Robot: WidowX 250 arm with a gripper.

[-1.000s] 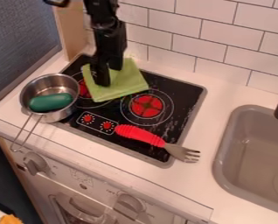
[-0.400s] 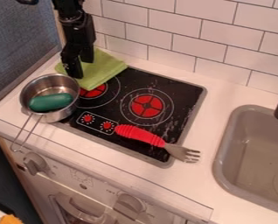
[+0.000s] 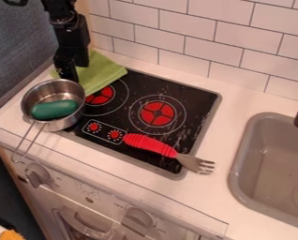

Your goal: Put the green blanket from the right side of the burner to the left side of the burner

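Arm (image 3: 65,29): from upper left, steeply downward
Gripper (image 3: 70,74): low at green blanket (image 3: 102,71), beside pot (image 3: 70,121)
Hold: cannot tell
Blanket: partly over stovetop (image 3: 188,96), back-left corner

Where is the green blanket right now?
In the camera view, the blanket is at the upper left, by the gripper, just behind the pot, over the stove's back-left corner.

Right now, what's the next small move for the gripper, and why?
Probably ease the light-green folded cloth slightly left, keeping it behind the round steel saucepan. The black two-finger gripper is at the cloth's left part, and the cloth's right part overlaps the black glass cooktop's back-left corner, close behind the saucepan's rim.
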